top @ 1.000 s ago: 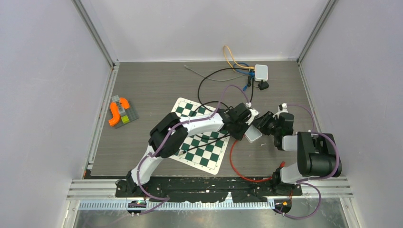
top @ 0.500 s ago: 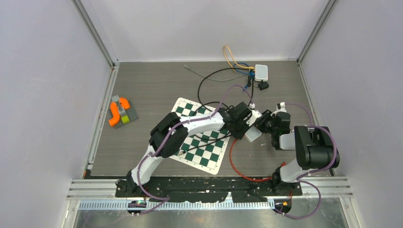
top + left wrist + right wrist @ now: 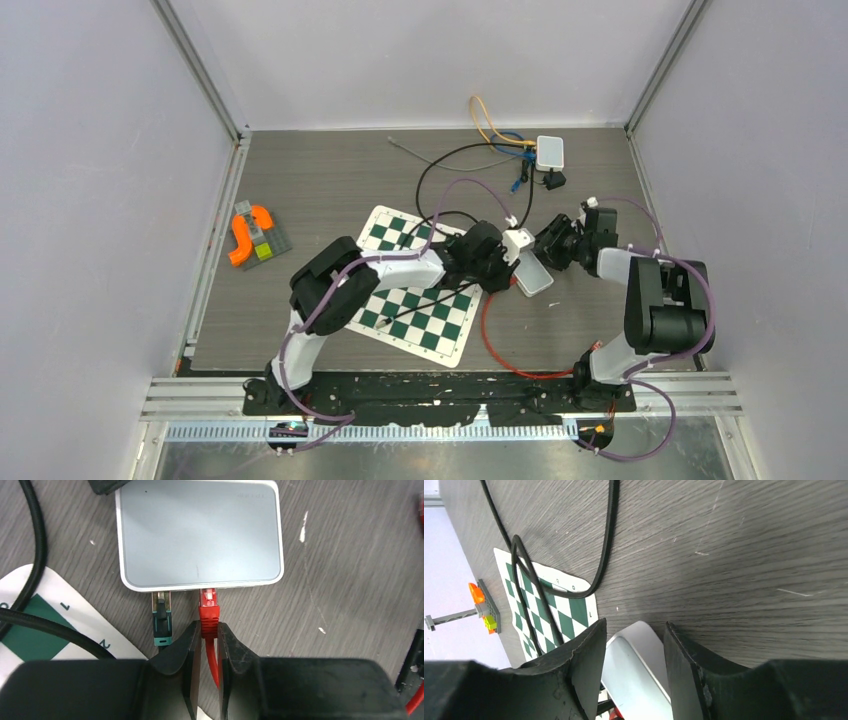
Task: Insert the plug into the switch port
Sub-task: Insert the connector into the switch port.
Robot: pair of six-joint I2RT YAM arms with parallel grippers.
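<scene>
Though the red plug (image 3: 208, 605) already sits nose-in at the port of the switch (image 3: 200, 530), just right of a green plug (image 3: 162, 622), I judge the last push home may remain, since the left gripper (image 3: 208, 626) pinches its boot and the right gripper (image 3: 634, 630) stands spread astride the switch's corner. From left, the dark wood-grain table (image 3: 320, 180) carries an orange toy (image 3: 240, 240), a chess mat (image 3: 430, 320) and loose cables (image 3: 440, 160), with pale walls (image 3: 420, 60) around.
</scene>
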